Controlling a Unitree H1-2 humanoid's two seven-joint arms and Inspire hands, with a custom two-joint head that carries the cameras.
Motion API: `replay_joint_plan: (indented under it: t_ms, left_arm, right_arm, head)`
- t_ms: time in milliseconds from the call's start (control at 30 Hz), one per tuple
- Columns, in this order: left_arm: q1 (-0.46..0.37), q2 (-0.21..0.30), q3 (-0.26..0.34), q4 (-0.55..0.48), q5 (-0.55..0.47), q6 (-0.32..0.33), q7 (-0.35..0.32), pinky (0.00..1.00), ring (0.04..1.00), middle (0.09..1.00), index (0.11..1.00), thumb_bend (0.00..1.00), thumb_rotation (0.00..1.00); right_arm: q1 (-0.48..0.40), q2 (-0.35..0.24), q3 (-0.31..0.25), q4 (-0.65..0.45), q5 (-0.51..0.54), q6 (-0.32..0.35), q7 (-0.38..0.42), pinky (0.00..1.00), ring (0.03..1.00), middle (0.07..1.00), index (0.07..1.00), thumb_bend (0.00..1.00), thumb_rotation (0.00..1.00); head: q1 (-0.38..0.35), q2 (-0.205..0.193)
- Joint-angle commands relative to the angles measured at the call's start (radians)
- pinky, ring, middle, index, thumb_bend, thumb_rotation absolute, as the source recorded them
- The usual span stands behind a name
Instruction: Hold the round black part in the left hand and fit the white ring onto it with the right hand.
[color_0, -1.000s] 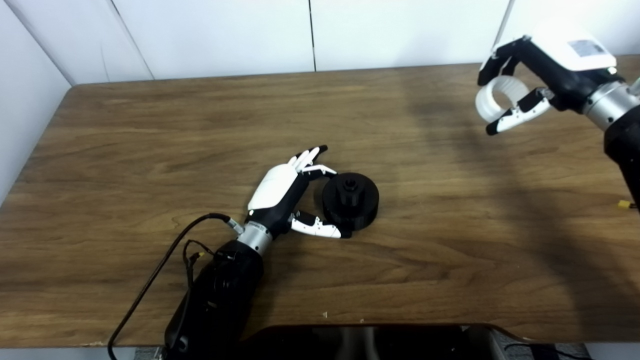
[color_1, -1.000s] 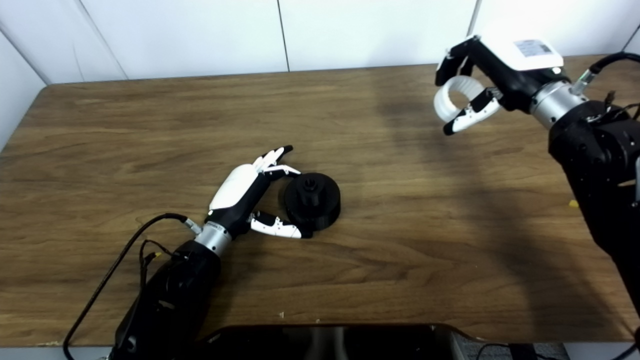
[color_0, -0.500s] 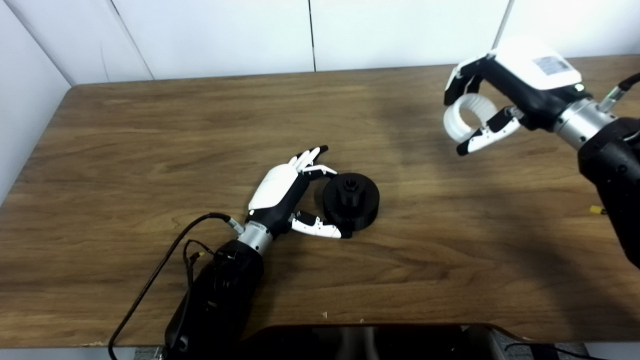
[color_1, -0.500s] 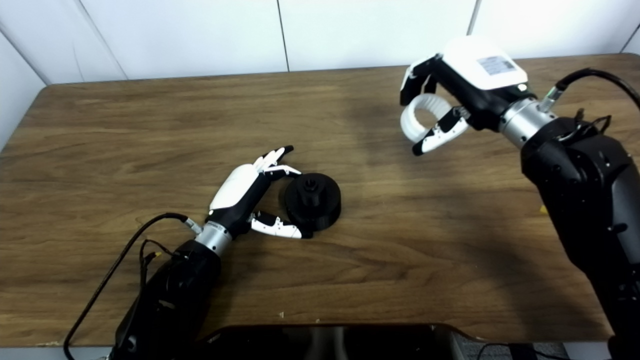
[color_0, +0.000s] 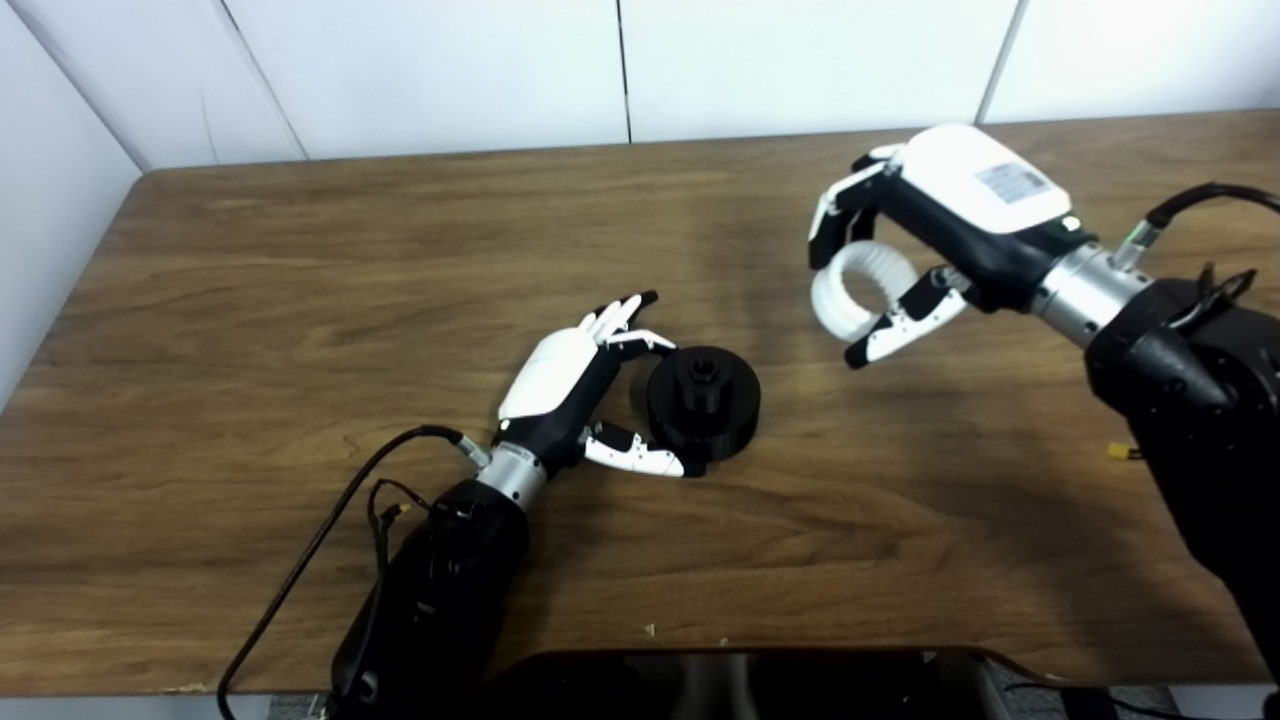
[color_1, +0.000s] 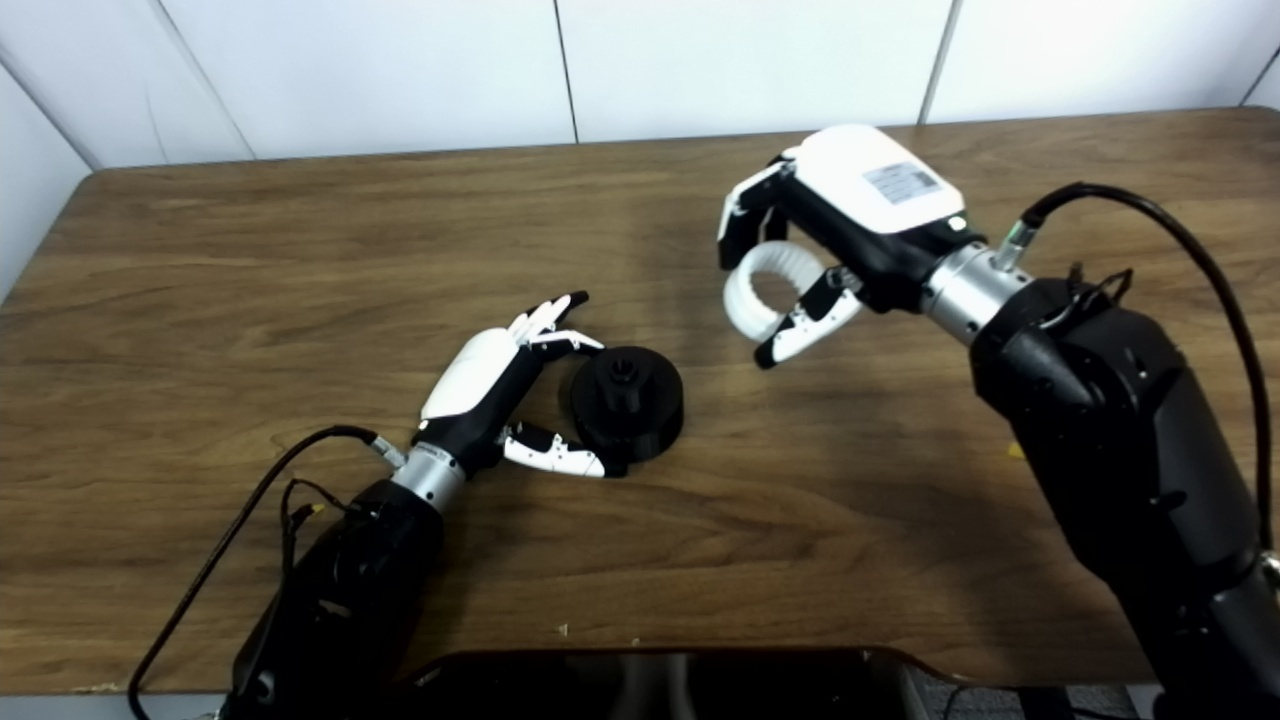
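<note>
The round black part (color_0: 703, 400) stands on the wooden table (color_0: 300, 270) near the middle, with a small hub on top. My left hand (color_0: 580, 385) rests on the table against its left side, fingers and thumb spread around it, not closed. My right hand (color_0: 925, 230) is in the air to the upper right of the part, shut on the white ring (color_0: 855, 290), which it holds on edge between fingers and thumb. The ring also shows in the right eye view (color_1: 765, 290).
A black cable (color_0: 330, 520) loops from my left forearm over the table's front left. A dark object (color_0: 740, 680) lies along the front edge. A small yellow piece (color_0: 1120, 452) sits on the table at the right. White wall panels stand behind the table.
My right hand has carried the white ring down and to the left, from the far right corner toward the black part. My left hand and the part have not moved.
</note>
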Motion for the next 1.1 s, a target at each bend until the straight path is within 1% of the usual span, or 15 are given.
replay_joint_plan:
  t_ms: [0, 67, 133, 267, 533, 800, 933, 1067]
  left_arm:
    - [-0.018, -0.006, -0.012, -0.004, 0.004, -0.001, -0.008, 1.0, 1.0, 1.0, 0.629, 0.98, 0.36]
    - [-0.019, -0.006, -0.012, -0.008, 0.005, 0.004, -0.012, 1.0, 1.0, 1.0, 0.63, 0.98, 0.37]
    - [-0.019, -0.005, -0.012, -0.011, 0.007, 0.006, -0.014, 1.0, 1.0, 1.0, 0.631, 0.98, 0.37]
    - [-0.019, -0.006, -0.013, -0.014, 0.009, 0.008, -0.015, 1.0, 1.0, 1.0, 0.632, 0.98, 0.36]
    - [-0.021, -0.012, -0.016, -0.015, 0.013, 0.015, -0.017, 1.0, 1.0, 1.0, 0.632, 0.97, 0.36]
    - [-0.021, -0.016, -0.02, -0.016, 0.016, 0.017, -0.009, 1.0, 1.0, 1.0, 0.629, 0.98, 0.36]
    - [-0.022, -0.018, -0.021, -0.016, 0.014, 0.016, -0.008, 1.0, 1.0, 1.0, 0.629, 0.98, 0.35]
    - [-0.02, -0.017, -0.02, -0.019, 0.013, 0.018, -0.01, 1.0, 1.0, 1.0, 0.629, 0.98, 0.36]
  right_arm:
    - [-0.032, 0.007, -0.002, -0.039, -0.011, -0.015, -0.006, 0.83, 0.452, 0.528, 0.48, 0.52, 0.0]
    - [-0.03, 0.015, 0.006, -0.042, -0.012, -0.021, -0.003, 0.83, 0.456, 0.523, 0.479, 0.52, 0.0]
    - [-0.028, 0.024, 0.019, -0.046, -0.018, -0.02, 0.005, 0.85, 0.513, 0.517, 0.472, 0.53, 0.0]
    - [-0.025, 0.045, 0.044, -0.05, -0.03, -0.027, 0.012, 0.83, 0.501, 0.517, 0.47, 0.53, 0.0]
    - [-0.016, 0.086, 0.092, -0.05, -0.035, -0.038, 0.021, 0.85, 0.495, 0.516, 0.474, 0.53, 0.0]
    - [-0.017, 0.116, 0.117, -0.015, -0.034, -0.071, 0.013, 0.82, 0.483, 0.516, 0.475, 0.53, 0.0]
    - [-0.021, 0.136, 0.129, -0.002, -0.043, -0.073, 0.013, 0.81, 0.487, 0.518, 0.474, 0.53, 0.0]
    - [-0.03, 0.15, 0.136, 0.012, -0.048, -0.07, 0.019, 0.82, 0.493, 0.517, 0.475, 0.53, 0.0]
  head:
    - [0.005, 0.002]
    - [0.006, 0.002]
    - [0.005, 0.004]
    - [0.004, 0.005]
    - [0.008, 0.008]
    - [0.015, 0.01]
    - [0.02, 0.01]
    - [0.021, 0.011]
